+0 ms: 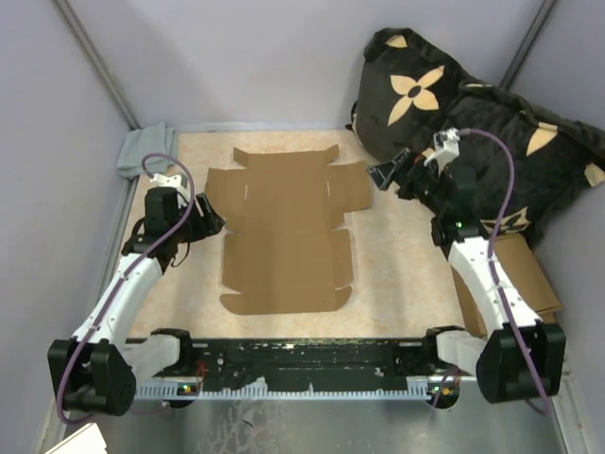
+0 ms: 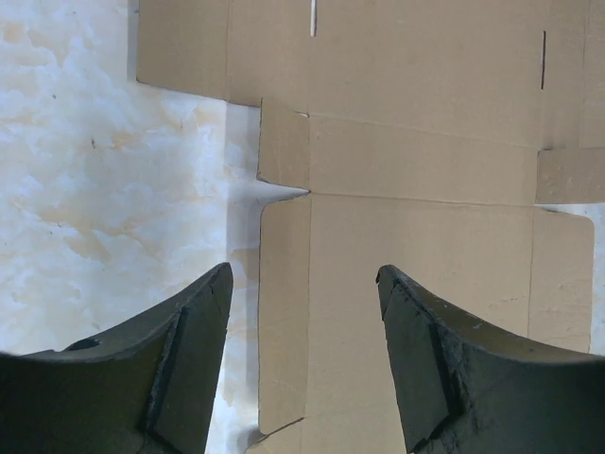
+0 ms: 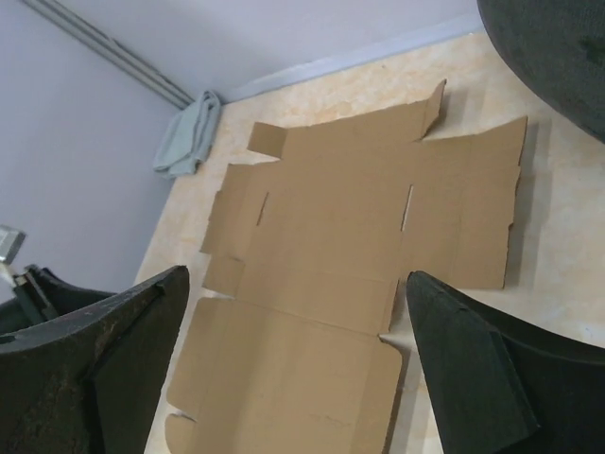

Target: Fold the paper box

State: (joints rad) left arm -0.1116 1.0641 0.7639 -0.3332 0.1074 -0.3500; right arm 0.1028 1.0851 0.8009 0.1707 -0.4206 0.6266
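Pale marbled desk fills the booth between grey walls. Left gripper hangs over the left edge of the paper box, jaws well apart and empty. In its wrist view a side flap lies below the gap. Right gripper is spread wide, holding nothing, just off the box's far right flap. The box lies unfolded and flat at mid-desk, between both arms. A grey cloth sits crumpled in the far left corner. A dark flower-patterned bag fills the far right, with flat cardboard pieces beside the right arm.
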